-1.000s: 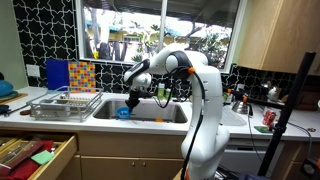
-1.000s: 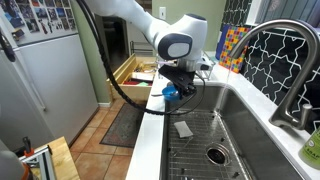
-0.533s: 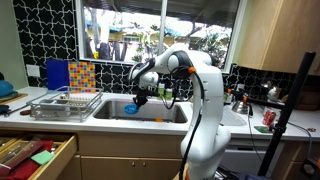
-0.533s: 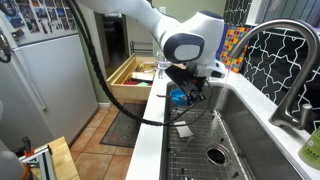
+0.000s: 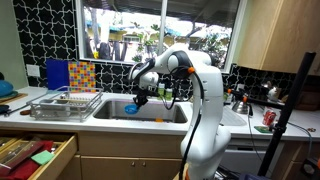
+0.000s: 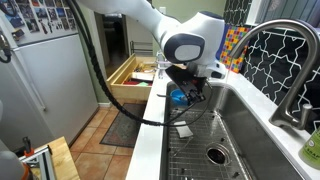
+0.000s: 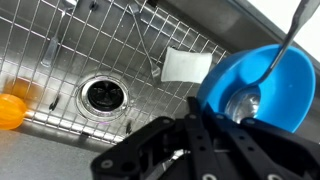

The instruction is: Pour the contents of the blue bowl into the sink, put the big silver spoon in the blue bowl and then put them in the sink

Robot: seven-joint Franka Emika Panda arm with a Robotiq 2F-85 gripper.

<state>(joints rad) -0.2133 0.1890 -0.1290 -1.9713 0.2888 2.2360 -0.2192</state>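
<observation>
My gripper (image 7: 200, 120) has the bowl (image 7: 265, 85) by its rim, above the sink (image 6: 240, 105) and near its edge. The spoon (image 7: 243, 103) lies in the bowl, its handle leaning out over the rim. Beneath, on the wire grid (image 7: 60, 60), a flat square piece (image 7: 187, 65) lies between the bowl and the drain (image 7: 103, 95), and a round thing (image 7: 8, 112) sits beyond the drain. In an exterior view a dish rack (image 5: 65, 103) stands on the counter (image 5: 20, 107) beside the sink.
</observation>
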